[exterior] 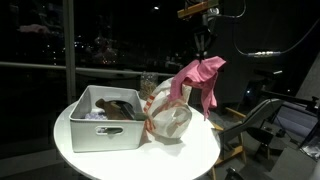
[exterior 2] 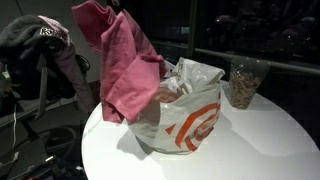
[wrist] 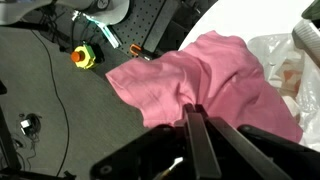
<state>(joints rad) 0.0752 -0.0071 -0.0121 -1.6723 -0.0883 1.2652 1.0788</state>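
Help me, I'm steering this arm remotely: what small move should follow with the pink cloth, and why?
Probably raise the gripper straight up a little. It is shut on the pink cloth, whose lower part drapes over the rim of the white bag. The bag looks light and crumpled, so a sideways pull now might drag it across the table.

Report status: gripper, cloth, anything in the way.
Gripper shut on pink cloth. Cloth hangs over white bag, lower part draped on its mouth. Grey bin beside bag, clear of cloth.
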